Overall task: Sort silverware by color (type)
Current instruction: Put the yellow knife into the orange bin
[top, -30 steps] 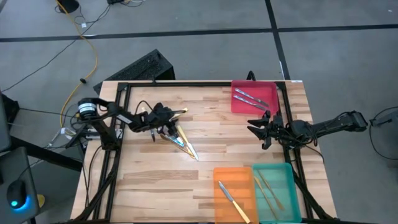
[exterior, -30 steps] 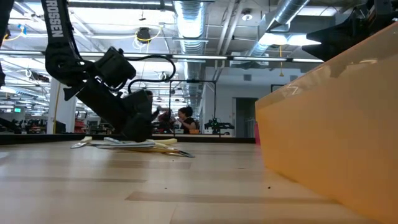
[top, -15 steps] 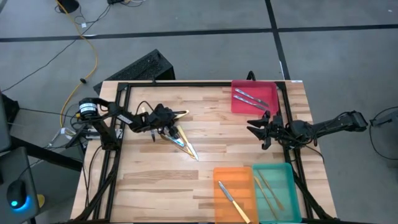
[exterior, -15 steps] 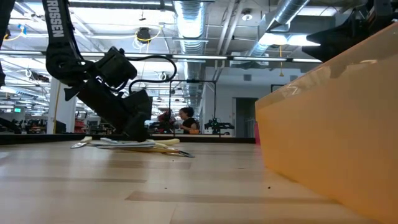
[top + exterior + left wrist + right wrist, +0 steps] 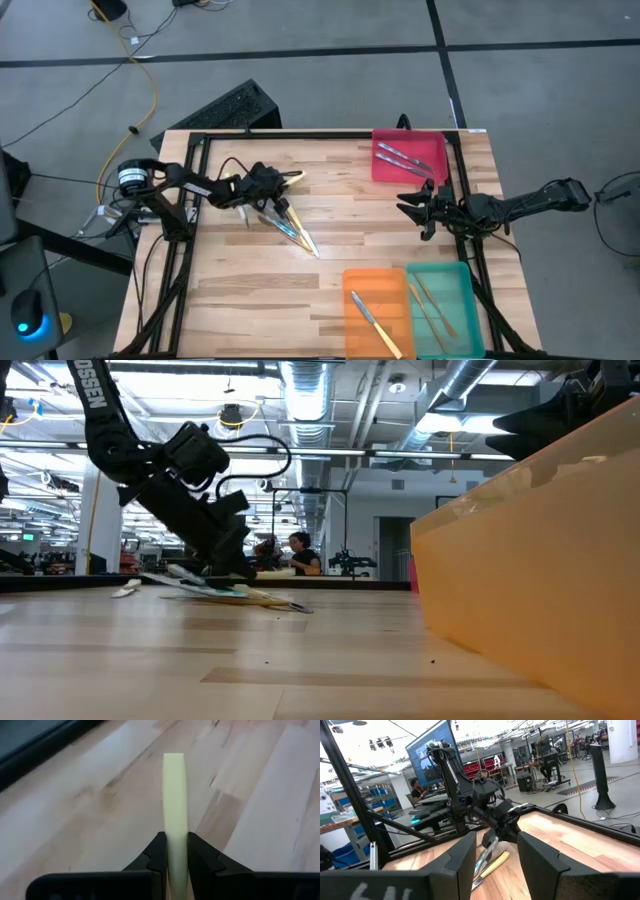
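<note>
— Change first: what is different at the desk (image 5: 240,280) now?

— Left gripper (image 5: 266,186) was open on the heap of silverware (image 5: 290,226) a moment ago, in the rear left part of the desk. Now it has closed on a yellow handle (image 5: 175,805) and has risen a little with it; the utensil's far end, I judge, still rests on the heap.

— What does it mean for the sorting?

— One yellow piece is taken, and it must travel to a tray. The orange tray (image 5: 378,305) at the front edge already holds a yellow-handled knife (image 5: 375,322), so this is probably the goal.

— What else is around?

— Beside it the teal tray (image 5: 440,305) holds tan pieces; the red tray (image 5: 410,157) at the rear right corner holds two silver ones. Right gripper (image 5: 420,209) waits near the right edge, fingers apart, holding nothing.

— Anything in the way?

— Other pieces lie against the lifted one and may be dragged along. The right arm stands beside the path to the trays.
</note>
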Available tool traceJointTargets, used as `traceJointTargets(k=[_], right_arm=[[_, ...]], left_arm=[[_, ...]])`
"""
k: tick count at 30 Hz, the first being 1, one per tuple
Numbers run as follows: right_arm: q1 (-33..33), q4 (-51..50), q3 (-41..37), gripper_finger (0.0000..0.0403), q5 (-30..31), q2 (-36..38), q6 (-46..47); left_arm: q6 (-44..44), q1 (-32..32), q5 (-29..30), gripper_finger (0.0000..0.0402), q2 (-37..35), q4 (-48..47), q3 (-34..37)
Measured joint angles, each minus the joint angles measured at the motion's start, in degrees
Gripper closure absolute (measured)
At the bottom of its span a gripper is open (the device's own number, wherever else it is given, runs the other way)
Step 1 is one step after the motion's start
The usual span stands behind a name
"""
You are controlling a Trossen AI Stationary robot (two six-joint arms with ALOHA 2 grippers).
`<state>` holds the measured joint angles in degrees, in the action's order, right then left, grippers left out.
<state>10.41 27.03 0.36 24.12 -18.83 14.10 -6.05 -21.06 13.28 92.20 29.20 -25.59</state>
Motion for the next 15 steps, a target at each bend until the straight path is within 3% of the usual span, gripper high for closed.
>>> traceJointTargets(k=[9,15], right_arm=[[0.0,0.0,0.0,0.0235,0.0,-0.02,0.01],[0.0,0.0,0.0,0.0235,-0.01,-0.02,0.53]], left_arm=[[0.33,0.04,-0.11,0.0371,-1.05,0.11,-2.16],[-1.22,0.04,-2.44,0.0371,-1.07,6.77,-2.53]])
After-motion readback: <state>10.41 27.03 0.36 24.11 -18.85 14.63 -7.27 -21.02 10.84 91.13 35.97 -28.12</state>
